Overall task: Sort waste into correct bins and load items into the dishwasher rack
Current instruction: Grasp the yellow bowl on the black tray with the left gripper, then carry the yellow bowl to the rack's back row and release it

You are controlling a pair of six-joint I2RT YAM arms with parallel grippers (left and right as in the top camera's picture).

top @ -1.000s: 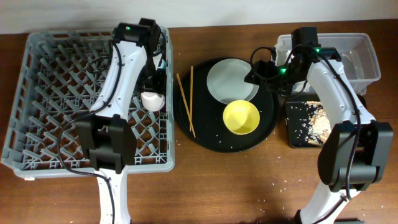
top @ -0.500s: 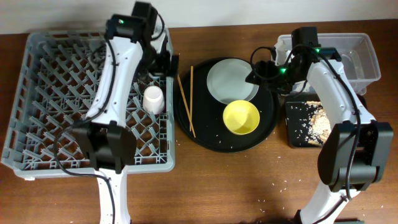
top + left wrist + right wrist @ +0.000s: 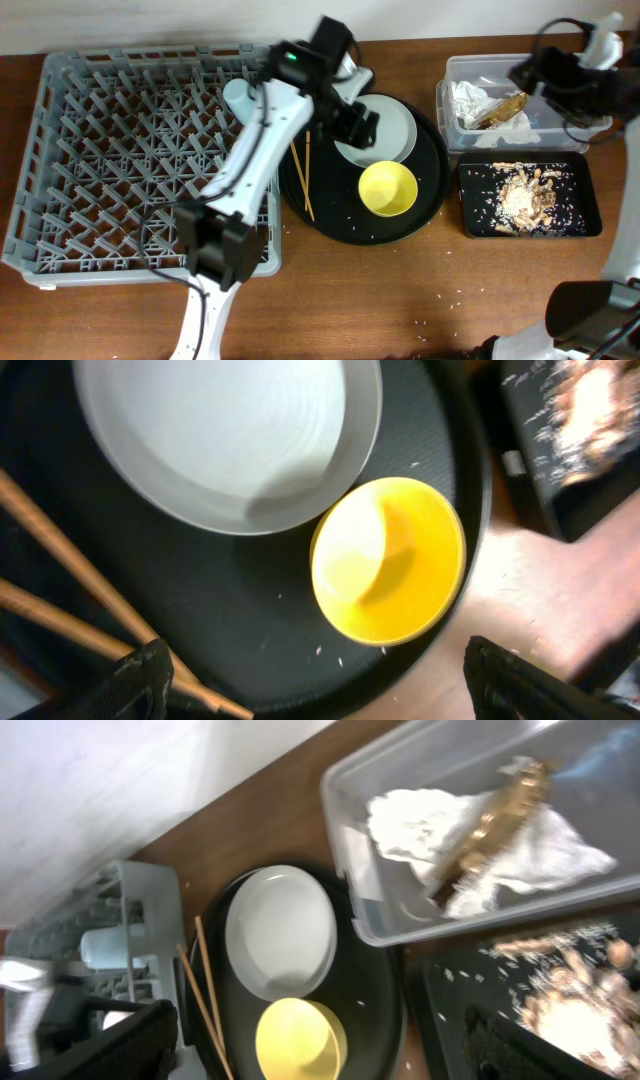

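My left gripper (image 3: 358,122) (image 3: 325,685) is open and empty, hovering over the pale plate (image 3: 397,125) (image 3: 220,430) and yellow bowl (image 3: 388,188) (image 3: 390,560). Two chopsticks (image 3: 300,165) (image 3: 70,560) lie at the left of the plate. My right gripper (image 3: 540,72) (image 3: 320,1050) is open and empty, high above the clear tub (image 3: 445,90) (image 3: 345,810). The tub holds white napkins (image 3: 470,100) (image 3: 420,825) and a gold-brown wrapper (image 3: 500,108) (image 3: 500,810). The shallow black tray (image 3: 590,200) holds food scraps (image 3: 525,195) (image 3: 590,1010). A light-blue cup (image 3: 105,948) stands in the grey rack (image 3: 100,150).
Plate, bowl and chopsticks all rest on a large round black tray (image 3: 425,215) (image 3: 250,620) between the rack and the bins. Rice crumbs lie scattered on the wooden table near the front (image 3: 455,295). My left arm crosses the rack's right edge.
My left arm has swung right from the rack to over the round tray, leaving the cup behind. My right arm has pulled up and right, uncovering the tub.
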